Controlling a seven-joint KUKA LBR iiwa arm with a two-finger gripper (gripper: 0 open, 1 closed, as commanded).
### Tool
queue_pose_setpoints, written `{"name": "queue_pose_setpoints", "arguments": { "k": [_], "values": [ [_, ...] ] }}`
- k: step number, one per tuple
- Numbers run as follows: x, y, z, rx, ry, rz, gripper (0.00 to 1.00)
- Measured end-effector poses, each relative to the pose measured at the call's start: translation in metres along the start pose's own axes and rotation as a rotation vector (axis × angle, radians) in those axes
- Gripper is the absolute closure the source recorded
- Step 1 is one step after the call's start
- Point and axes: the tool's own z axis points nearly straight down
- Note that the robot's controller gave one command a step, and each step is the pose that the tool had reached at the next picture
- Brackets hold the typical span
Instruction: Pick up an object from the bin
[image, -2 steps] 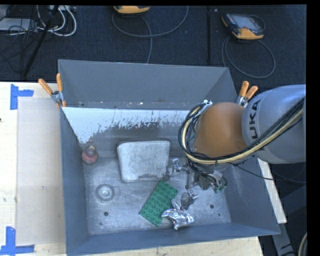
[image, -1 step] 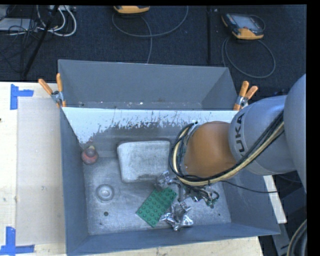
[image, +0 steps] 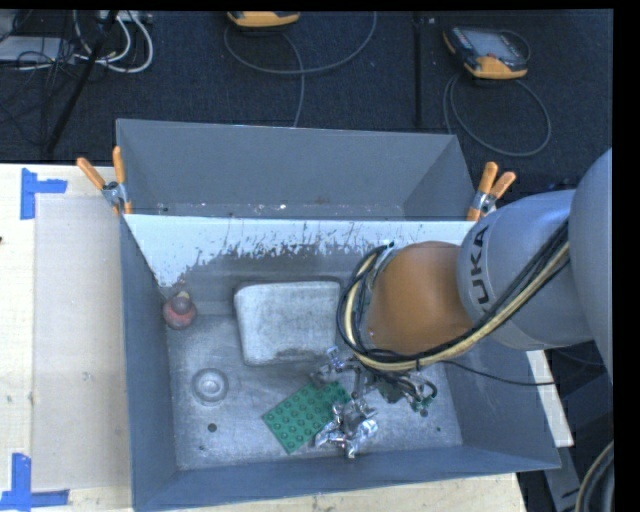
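Part of a name shows on the grey arm (image: 520, 270): the letters "UKA" run up its side, and whatever comes before them is hidden behind the orange cover (image: 415, 295) and the cables looped around it. No other writing can be read. The gripper (image: 342, 402) is low in the bin (image: 150, 420), near the front wall and right of the middle. It is released, with its two metal fingertips (image: 348, 434) standing apart. The right end of a flat green studded building plate (image: 300, 415) lies between them or just beside them, and the view does not show whether they touch it. The cover hides the wrist. A small dark green bit (image: 424, 406) under the cover is too small to name. Behind the plate lies a pale grey block (image: 282, 318) with rounded corners. To the left are a small reddish thing (image: 180, 310) and a clear round thing (image: 210, 385), both hard to make out.
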Motion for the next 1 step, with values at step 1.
{"name": "queue_pose_setpoints", "arguments": {
  "k": [1],
  "values": [
    [0.0085, -0.0295, -0.1565, -0.006, 0.015, -0.084, 1.0]
  ]
}}
